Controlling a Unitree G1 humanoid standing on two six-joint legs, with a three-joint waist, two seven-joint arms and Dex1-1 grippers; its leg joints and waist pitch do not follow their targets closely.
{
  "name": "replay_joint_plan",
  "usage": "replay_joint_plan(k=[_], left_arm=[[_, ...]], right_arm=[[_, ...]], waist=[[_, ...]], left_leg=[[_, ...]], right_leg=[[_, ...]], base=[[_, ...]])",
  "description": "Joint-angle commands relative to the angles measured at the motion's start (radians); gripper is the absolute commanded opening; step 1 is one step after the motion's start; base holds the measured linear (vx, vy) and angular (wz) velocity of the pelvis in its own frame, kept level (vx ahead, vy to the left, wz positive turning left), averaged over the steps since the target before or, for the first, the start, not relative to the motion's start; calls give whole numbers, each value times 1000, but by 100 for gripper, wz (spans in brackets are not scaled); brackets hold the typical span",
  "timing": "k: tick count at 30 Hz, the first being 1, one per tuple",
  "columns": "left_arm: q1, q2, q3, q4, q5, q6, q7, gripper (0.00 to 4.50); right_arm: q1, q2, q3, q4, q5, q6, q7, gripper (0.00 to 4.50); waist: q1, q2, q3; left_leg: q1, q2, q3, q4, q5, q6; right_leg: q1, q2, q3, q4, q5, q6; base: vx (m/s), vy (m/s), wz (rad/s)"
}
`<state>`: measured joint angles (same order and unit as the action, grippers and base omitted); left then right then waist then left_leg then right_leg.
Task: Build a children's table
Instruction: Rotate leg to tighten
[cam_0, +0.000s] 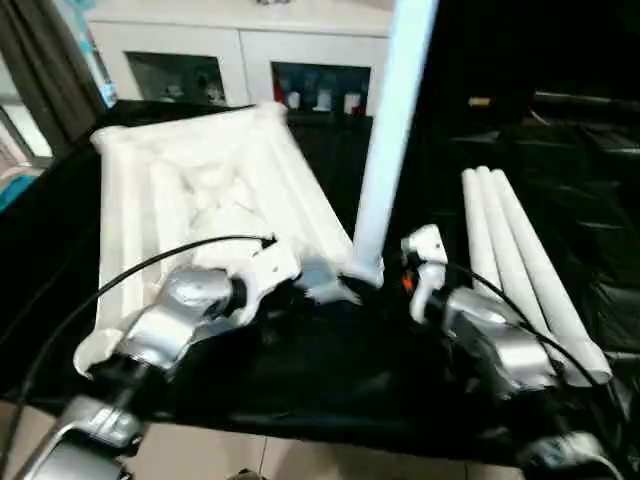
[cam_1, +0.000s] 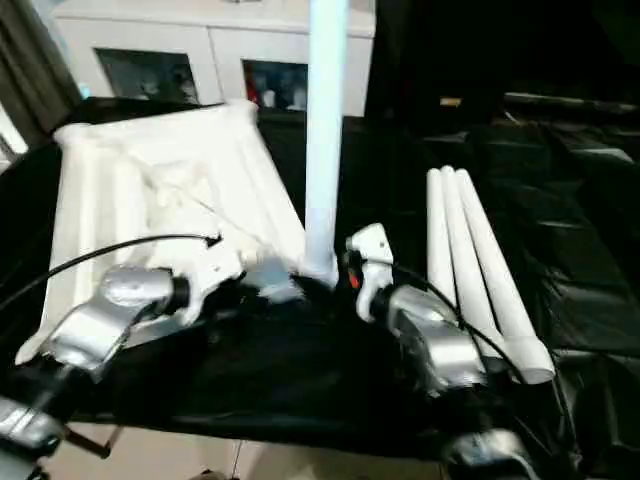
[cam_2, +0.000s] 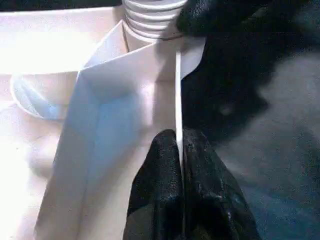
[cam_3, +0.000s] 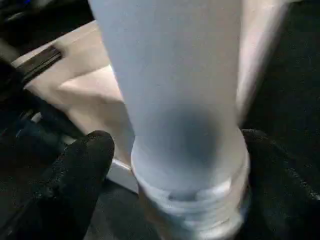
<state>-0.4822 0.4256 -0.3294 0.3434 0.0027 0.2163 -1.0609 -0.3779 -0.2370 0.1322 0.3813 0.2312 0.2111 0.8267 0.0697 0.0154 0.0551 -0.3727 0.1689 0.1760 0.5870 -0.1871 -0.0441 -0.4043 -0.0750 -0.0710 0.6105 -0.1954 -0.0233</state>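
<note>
The white tabletop (cam_0: 200, 180) lies upside down on the black cloth, ribbed side up. One white leg (cam_0: 390, 140) stands upright in its near right corner socket, its threaded end (cam_2: 150, 15) at the socket's mouth. My left gripper (cam_2: 180, 145) is shut on the thin raised rim (cam_2: 178, 90) just beside that socket. My right gripper (cam_3: 175, 150) straddles the leg's base. One finger (cam_3: 75, 175) stands a little off the leg and the other finger (cam_3: 280, 175) is close against it. Three more legs (cam_0: 520, 270) lie side by side to the right.
A white cabinet (cam_0: 240, 50) with glass doors stands behind the tabletop. The black cloth (cam_0: 330, 370) covers the work surface up to its near edge, with pale floor (cam_0: 250, 455) below. Dark furniture fills the back right.
</note>
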Motion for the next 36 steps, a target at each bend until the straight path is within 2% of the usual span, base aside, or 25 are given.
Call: replay_joint_plan(k=[1,6,11,12,15,16,20,23,27,29,30,31,32,33,34,35,36], left_arm=[[4,3,-23,-58,-46,-31,-76,0],[11,24,-29,-67,-55,-35,-118,0],[12,25,-21,-58,-47,-38,-116,0],[11,25,-19,-57,-45,-37,-117,0],[9,24,-18,-48,-40,-39,-114,0],[8,24,-18,-46,-39,-40,-114,0],[11,24,-18,-47,-40,-40,-113,0],[16,23,-18,-47,-39,-38,-111,0],[17,14,-15,-41,-39,-34,-97,0],[3,-25,-3,-9,-26,-10,-28,0],[3,-26,-3,-8,-25,-10,-26,0],[-1,-36,0,1,-21,-11,-9,0],[-8,-53,1,14,-15,-3,17,0],[-20,-78,1,37,1,8,63,0],[-28,-94,1,51,11,16,93,0],[-34,-107,0,63,19,21,116,0],[-50,-139,0,89,36,33,171,0]], right_arm=[[23,-35,41,-59,-18,25,56,428],[42,-60,56,-85,-28,24,77,428],[48,-73,60,-105,-25,40,80,428],[49,-75,62,-108,-24,43,82,402],[49,-74,63,-105,-24,41,85,402],[49,-72,63,-103,-25,39,85,377],[52,-69,66,-99,-27,35,82,356],[58,-63,70,-95,-25,36,72,317],[63,-44,65,-69,-36,25,35,292],[56,18,27,30,-63,-1,-107,292],[56,19,27,32,-63,-2,-110,288],[54,28,21,47,-67,-6,-131,286],[50,47,9,72,-73,-18,-177,285],[40,75,-9,104,-76,-19,-242,285],[33,95,-22,127,-78,-19,-289,285],[25,110,-33,149,-82,-24,-331,285],[4,145,-60,196,-85,-29,-421,284]], waist=[[7,2,-62],[14,0,-59],[16,0,-66],[16,0,-66],[17,-1,-66],[16,-2,-66],[17,-2,-67],[18,-3,-67],[18,-3,-67],[13,-1,-63],[11,-1,-59],[9,-2,-59],[8,-3,-59],[6,-2,-58],[0,0,-52],[0,-1,-51],[-4,3,-47]], left_leg=[[16,66,-18,-68,-180,64],[14,63,-19,-73,-217,27],[12,61,-18,-67,-156,40],[13,61,-18,-66,-149,45],[11,60,-18,-65,-150,48],[12,61,-18,-65,-151,47],[12,61,-18,-64,-149,46],[12,60,-17,-63,-138,50],[11,60,-17,-63,-140,48],[13,60,-17,-67,-172,30],[14,60,-18,-70,-193,22],[16,59,-21,-71,-223,7],[17,58,-21,-72,-229,4],[18,59,-20,-73,-235,2],[24,58,-22,-75,-282,-12],[27,57,-23,-76,-295,-16],[32,57,-25,-79,-324,-26]], right_leg=[[53,-76,55,-70,-138,-233],[54,-81,59,-77,-219,-205],[58,-78,58,-67,-118,-217],[57,-77,57,-66,-105,-220],[58,-78,56,-66,-110,-225],[58,-77,56,-66,-116,-224],[59,-77,56,-66,-118,-223],[59,-77,55,-64,-108,-223],[59,-78,56,-65,-118,-221],[54,-79,56,-71,-165,-219],[54,-79,56,-76,-198,-214],[57,-81,55,-81,-260,-198],[57,-81,55,-82,-275,-192],[54,-80,56,-84,-289,-185],[47,-82,57,-95,-370,-168],[47,-81,55,-97,-392,-162],[42,-82,55,-103,-444,-149]], base=[[0,0,0],[0,0,0],[0,0,0],[0,0,0],[0,0,0],[0,0,0],[0,0,0],[0,0,0],[0,0,0],[0,0,0],[0,0,0],[0,0,0],[0,0,0],[0,0,0],[0,0,0],[0,0,0],[0,0,0]])
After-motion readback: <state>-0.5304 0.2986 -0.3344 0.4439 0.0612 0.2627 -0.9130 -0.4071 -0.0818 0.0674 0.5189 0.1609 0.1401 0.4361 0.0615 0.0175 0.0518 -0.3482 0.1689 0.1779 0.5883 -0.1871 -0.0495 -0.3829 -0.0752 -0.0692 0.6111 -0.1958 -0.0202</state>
